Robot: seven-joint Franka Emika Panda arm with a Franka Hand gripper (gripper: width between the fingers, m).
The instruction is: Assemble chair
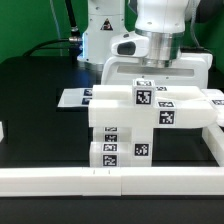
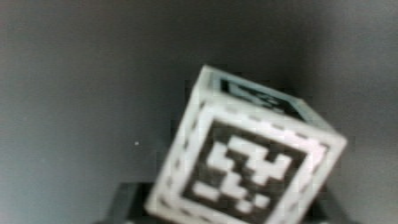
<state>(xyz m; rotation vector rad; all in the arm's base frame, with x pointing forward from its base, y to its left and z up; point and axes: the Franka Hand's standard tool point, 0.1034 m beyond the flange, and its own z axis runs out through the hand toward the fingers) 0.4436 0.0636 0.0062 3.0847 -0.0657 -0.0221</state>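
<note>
White and grey, the arm's two-finger gripper (image 1: 154, 72) hangs low behind the tallest matte white plastic block (image 1: 142, 97) of the chair pieces, its fingertips hidden behind those pieces in the exterior view. The jaws are partly spread, but whether they are moving or pinching the block cannot be told. In the wrist view the same block (image 2: 240, 150) takes up the lower middle and right of the frame, tilted, with a black-and-white square tag (image 2: 244, 165) on its near face and a dark edge beneath it.

Around this tall block, the other chunky white chair pieces (image 1: 120, 140) cluster, touching it, each bearing small tags. Behind the tall block a flat white marker board (image 1: 85, 97) lies on the black table (image 1: 35, 110). In front of the tall block a long plain white rail (image 1: 60, 180) runs along the table's near edge and up the exterior view's right side.
</note>
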